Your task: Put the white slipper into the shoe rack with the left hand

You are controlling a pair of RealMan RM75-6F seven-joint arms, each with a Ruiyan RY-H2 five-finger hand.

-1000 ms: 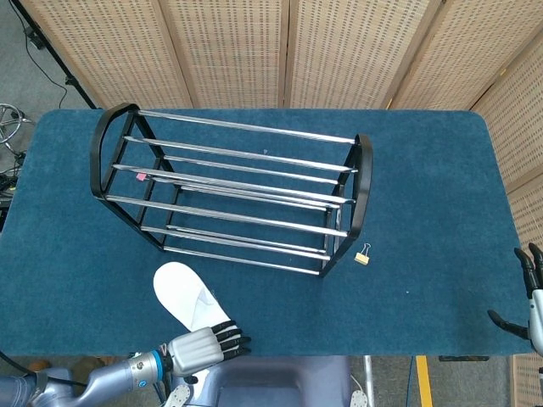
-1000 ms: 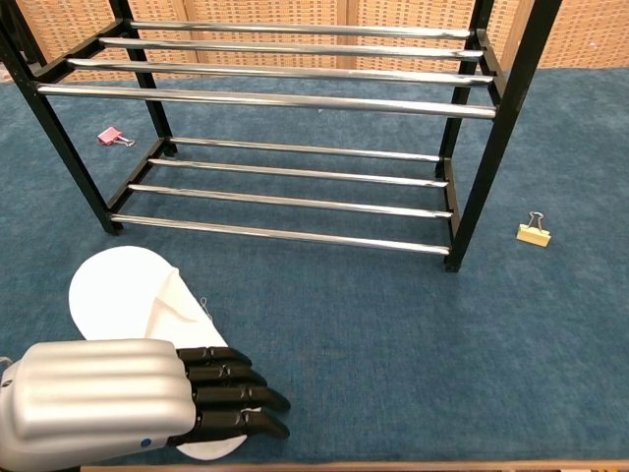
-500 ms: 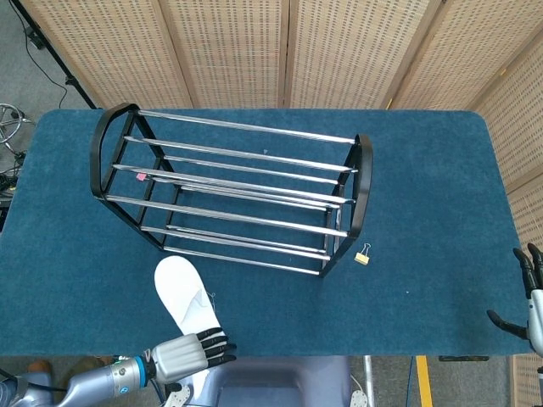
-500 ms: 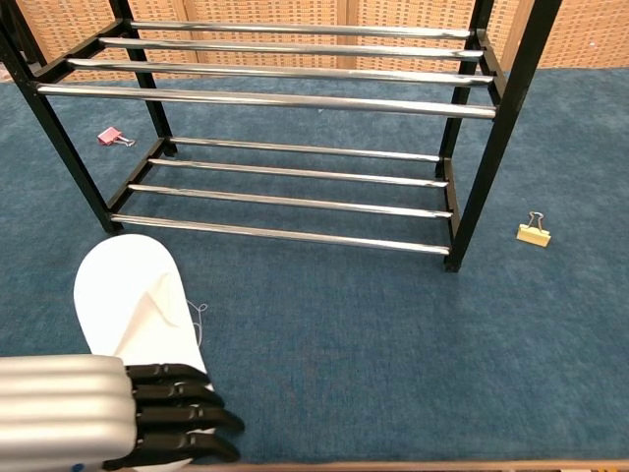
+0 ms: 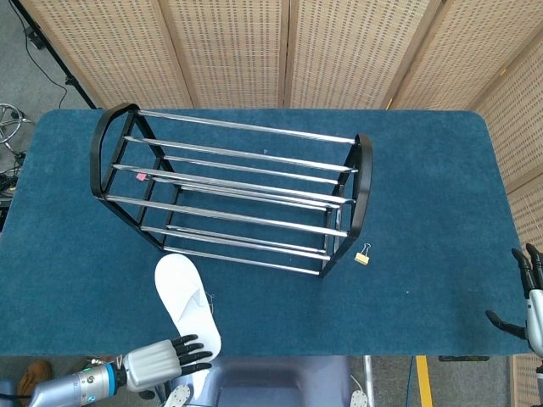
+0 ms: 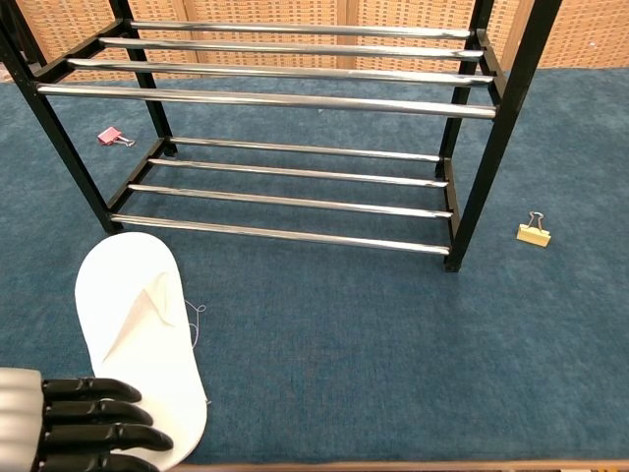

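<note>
You have the blue carpeted table filling both views, with woven screens standing behind it. The black and chrome rack sits well toward the back left of the table, its rails running left to right. Only the head view shows you the whole rack from above and the floor and cables at the left; the chest view looks in under the rails at the lower tier.

The slipper lies flat on the table just in front of the rack's left end, outside it. Its long axis runs roughly front to back, rounded toe toward the rack and heel at the near table edge.

Your left hand is at that near edge, dark fingers straight and side by side over the slipper's heel; you cannot tell whether it grips. Your right hand shows only in the head view, off the right edge, fingers spread, holding nothing.

A yellow clip lies right of the rack; a pink clip lies behind its left leg
</note>
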